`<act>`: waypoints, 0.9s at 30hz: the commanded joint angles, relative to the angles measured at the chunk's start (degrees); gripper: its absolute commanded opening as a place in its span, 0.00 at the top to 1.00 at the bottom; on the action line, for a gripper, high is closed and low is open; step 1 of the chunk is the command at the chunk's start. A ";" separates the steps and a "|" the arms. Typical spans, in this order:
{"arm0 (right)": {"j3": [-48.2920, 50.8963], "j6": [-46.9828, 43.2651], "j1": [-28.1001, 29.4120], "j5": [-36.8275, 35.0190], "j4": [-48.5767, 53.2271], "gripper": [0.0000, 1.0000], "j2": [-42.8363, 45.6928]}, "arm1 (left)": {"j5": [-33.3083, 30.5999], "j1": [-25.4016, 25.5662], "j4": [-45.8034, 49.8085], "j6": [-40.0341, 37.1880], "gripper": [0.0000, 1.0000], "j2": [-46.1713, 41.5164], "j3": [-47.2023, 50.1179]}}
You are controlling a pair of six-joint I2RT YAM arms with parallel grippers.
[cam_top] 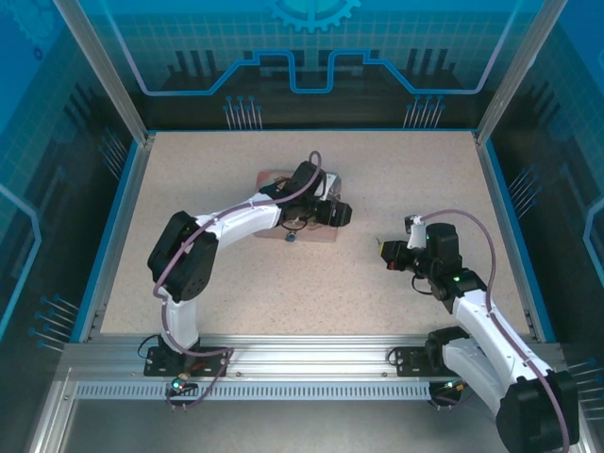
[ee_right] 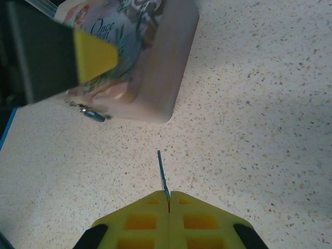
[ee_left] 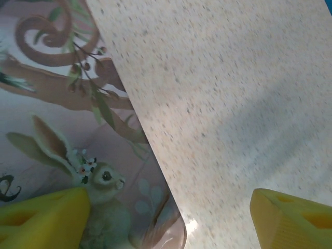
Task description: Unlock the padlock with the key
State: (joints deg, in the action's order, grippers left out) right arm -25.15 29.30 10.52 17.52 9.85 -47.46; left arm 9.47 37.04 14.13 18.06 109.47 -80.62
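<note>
Firmly pressed together, the right pincer (ee_right: 168, 201) pinches the key (ee_right: 162, 174), a thin bluish sliver poking out of its tips toward the tin (ee_right: 161, 67). The left pincer (ee_left: 167, 202) is spread wide, one finger over the tin's lid, the other over bare desk (ee_left: 233, 93). The padlock (ee_right: 94, 114), small and teal, hangs at the tin's near side, around the desk's middle.

The pink rectangular tin box (ee_right: 155, 78) carries the word "Once" in dark blue script on its illustrated top, seen from the right wrist; no more of the wording can be made out. From the left wrist, a dark curled stroke at the tin box's left edge stays unreadable. A light-blue gear emblem stands on the blue back wall panel (cam_top: 314, 11).
</note>
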 commanded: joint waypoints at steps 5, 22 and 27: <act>-1.01 -0.03 -1.00 0.31 0.40 1.00 -0.39 | 3.61 2.99 1.72 4.77 0.18 -4.68 6.98; -2.41 4.21 2.87 5.85 -9.21 1.00 -5.82 | 1.29 -3.67 -4.26 -0.24 0.13 -27.68 19.15; -4.91 6.26 8.90 5.43 -13.51 1.00 -11.81 | 6.28 -11.55 -9.79 2.64 0.14 -34.89 31.86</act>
State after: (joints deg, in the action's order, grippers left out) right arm -27.49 33.50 16.75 21.67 1.02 -56.84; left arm 12.34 28.51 7.20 19.55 76.60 -54.57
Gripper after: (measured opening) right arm 0.049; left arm 0.866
